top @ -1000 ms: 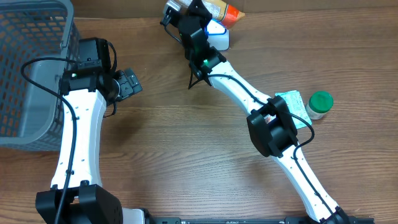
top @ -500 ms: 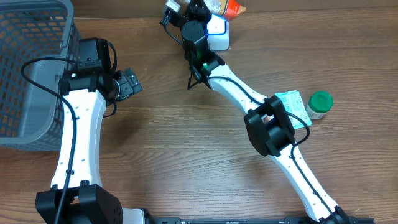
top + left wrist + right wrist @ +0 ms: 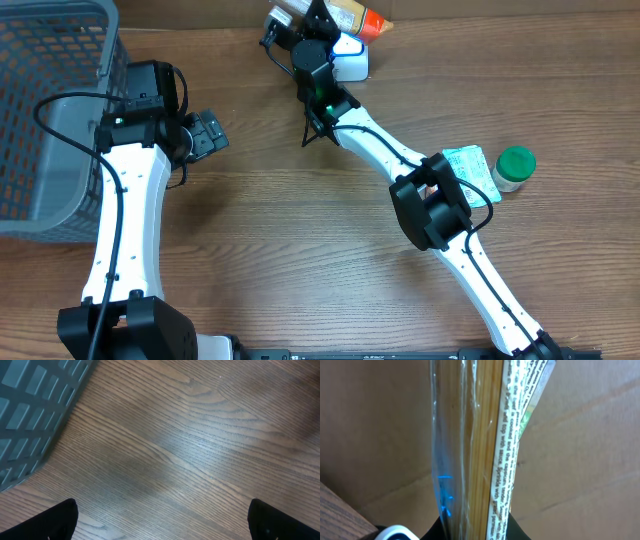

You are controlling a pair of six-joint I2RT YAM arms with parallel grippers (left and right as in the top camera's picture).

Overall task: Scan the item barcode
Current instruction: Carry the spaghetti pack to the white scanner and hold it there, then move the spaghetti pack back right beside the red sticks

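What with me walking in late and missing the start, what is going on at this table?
The right gripper is shut on a clear pack of spaghetti, holding it up at the far edge of the table, next to a white and blue device that may be the scanner. The left gripper is open and holds nothing, over the table beside the grey basket. A green-lidded jar and a pale packet lie by the right arm.

Pasta packet point(image 3: 480, 460) runs past the top edge (text cropped).
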